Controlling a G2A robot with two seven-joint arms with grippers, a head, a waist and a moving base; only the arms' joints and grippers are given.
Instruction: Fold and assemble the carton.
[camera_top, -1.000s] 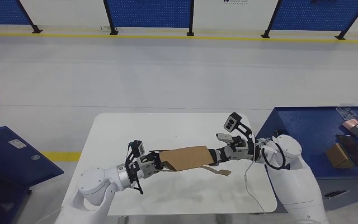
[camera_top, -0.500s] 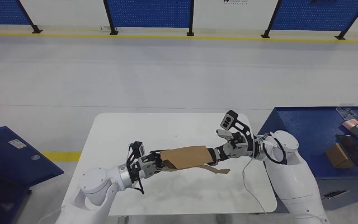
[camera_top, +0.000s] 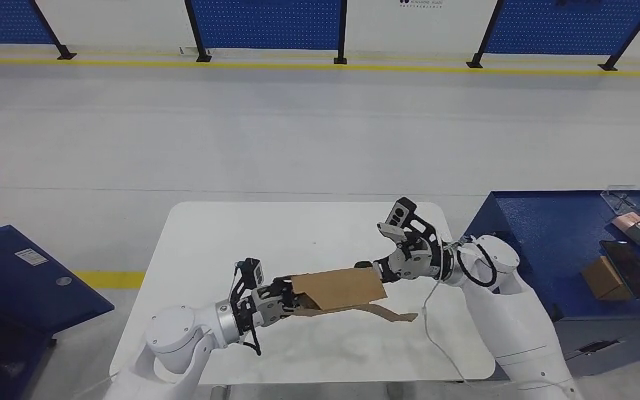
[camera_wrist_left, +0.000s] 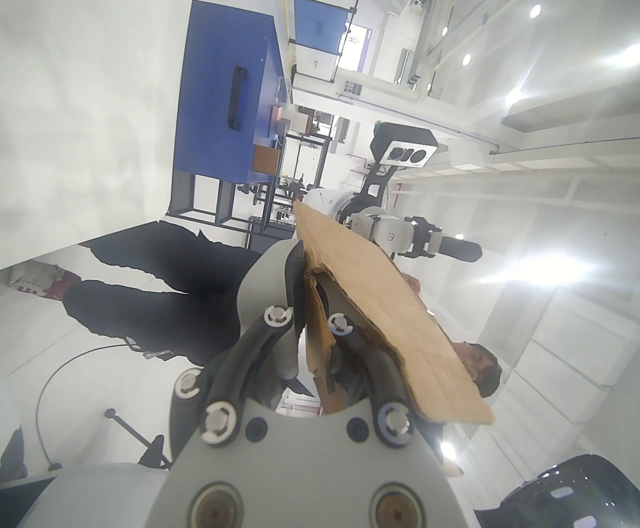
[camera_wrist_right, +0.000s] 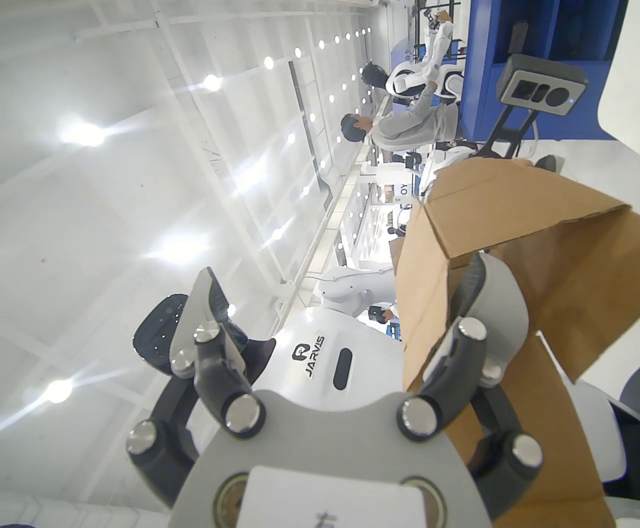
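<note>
Brown carton (camera_top: 340, 288) — partly folded, tilted, flaps loose.

a robotics test hall: blue partition panels (camera_top: 265, 22), yellow floor line (camera_top: 300, 65), another robot (camera_wrist_right: 417, 80).

Seen from above, the carton (camera_top: 340, 288) covers the fingertips of the left gripper (camera_top: 288, 298); its grip there is too small to make out. In the right wrist view the carton is cut off at the picture's edge.
</note>
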